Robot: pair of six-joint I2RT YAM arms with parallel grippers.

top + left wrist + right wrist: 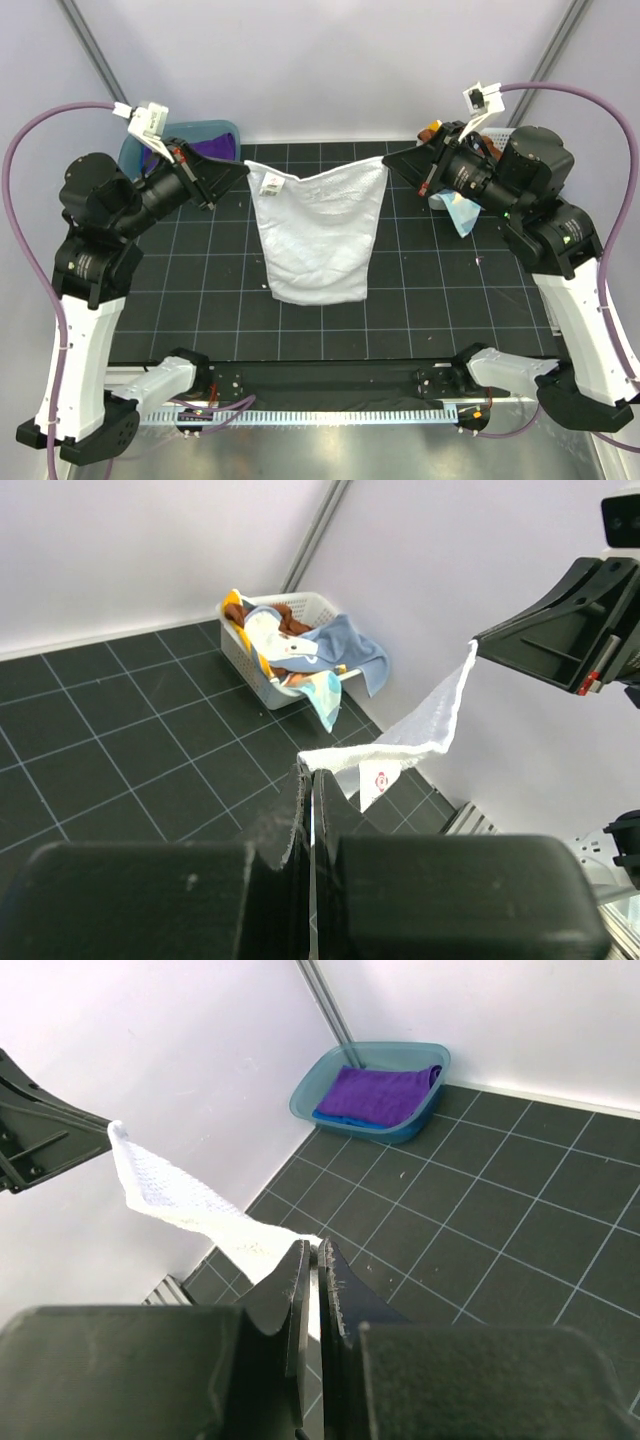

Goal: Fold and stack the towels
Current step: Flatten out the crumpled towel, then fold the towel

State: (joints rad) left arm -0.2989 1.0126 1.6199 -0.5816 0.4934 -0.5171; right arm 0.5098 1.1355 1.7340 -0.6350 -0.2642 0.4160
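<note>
I see the white towel (318, 235) stretched in the air between the two arms, over the middle of the desk (450, 300). The left end effector (243, 170) is pressed together on one upper corner, and the right end effector (389, 165) is pressed together on the other one. In each wrist view the fingers close tightly on a thin edge of the cloth. The upper edge sags a little between them, and the cloth hangs down and becomes narrower toward its lower edge (I cannot tell if this edge touches the desk). A small label (270, 183) shows near the left corner.

The tub (228, 128) stands at the far left corner of the desk, just behind the left end effector, which covers part of it in the top view. Inside it lies a folded purple towel (385, 1095) upon a blue towel (335, 1117).

The basket (245, 665) stands at the far right corner, behind the right arm, and from above the arm hides most of it. It is full of loose cloth: a light blue towel (350, 645) hangs over its rim, a brown towel (288, 620) lies deeper inside, and a patterned cloth (318, 690) hangs at the front. Both containers are well apart from the hanging part of the white towel.
</note>
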